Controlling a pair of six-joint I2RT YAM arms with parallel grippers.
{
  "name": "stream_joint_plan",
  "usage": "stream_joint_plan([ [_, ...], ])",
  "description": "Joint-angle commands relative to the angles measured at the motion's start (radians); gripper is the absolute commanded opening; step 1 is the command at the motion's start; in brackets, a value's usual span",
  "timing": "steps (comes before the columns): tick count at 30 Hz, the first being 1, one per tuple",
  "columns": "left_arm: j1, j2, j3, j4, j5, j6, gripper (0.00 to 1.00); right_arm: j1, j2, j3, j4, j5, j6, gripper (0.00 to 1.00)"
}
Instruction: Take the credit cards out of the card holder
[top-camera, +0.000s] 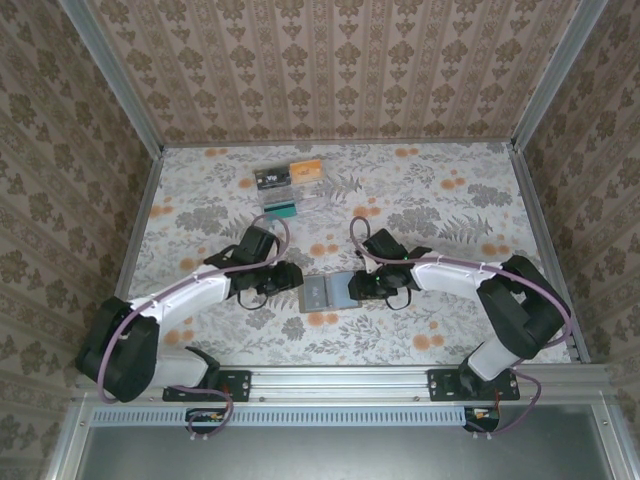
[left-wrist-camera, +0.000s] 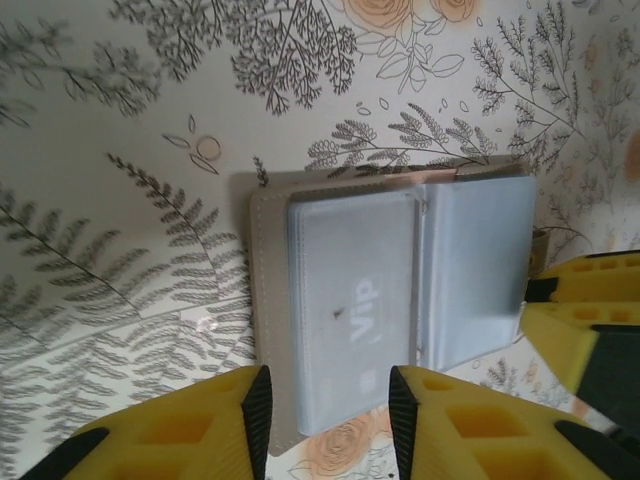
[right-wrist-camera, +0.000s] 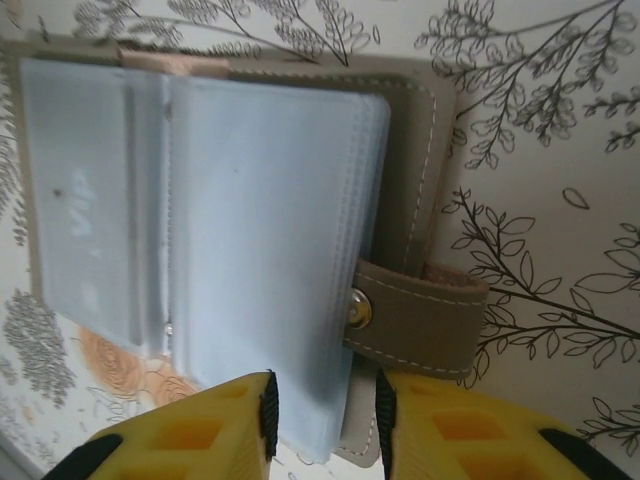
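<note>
Your left gripper (left-wrist-camera: 330, 412) is just beside the card holder (left-wrist-camera: 400, 260) edge nearest to it. At your right gripper (right-wrist-camera: 326, 415) that edge is blurring, so you are not seeing whether it is gripping.

My left arm (top-camera: 190, 295) and my right arm (top-camera: 455, 272) had white shells on the long links and black housings at the joints, with a big black shoulder block, and each one stood on a small black base bracket (top-camera: 228, 382). A thin purple-grey cable (top-camera: 354, 232) ran along each arm and made a loop near the wrist. My left gripper (left-wrist-camera: 328, 420) and my right gripper (right-wrist-camera: 322, 425) had thick yellow fingers (left-wrist-camera: 190, 435) with square hollows and black inner edges.
</note>
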Motion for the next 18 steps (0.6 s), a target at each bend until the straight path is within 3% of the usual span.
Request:
stream_joint_plan([
  [1,-0.012,0.025,-0.011,0.117,0.061,-0.077,0.36,0.009,0.029,-0.012,0.014,0.04,0.003,0.29],
  [3,-0.015,0.047,-0.012,0.134,0.074,-0.083,0.32,0.009,0.039,-0.01,0.017,0.04,0.004,0.27],
  [18,-0.042,0.165,0.013,0.118,0.074,-0.044,0.31,0.028,0.039,-0.019,0.028,0.052,0.029,0.22],
])
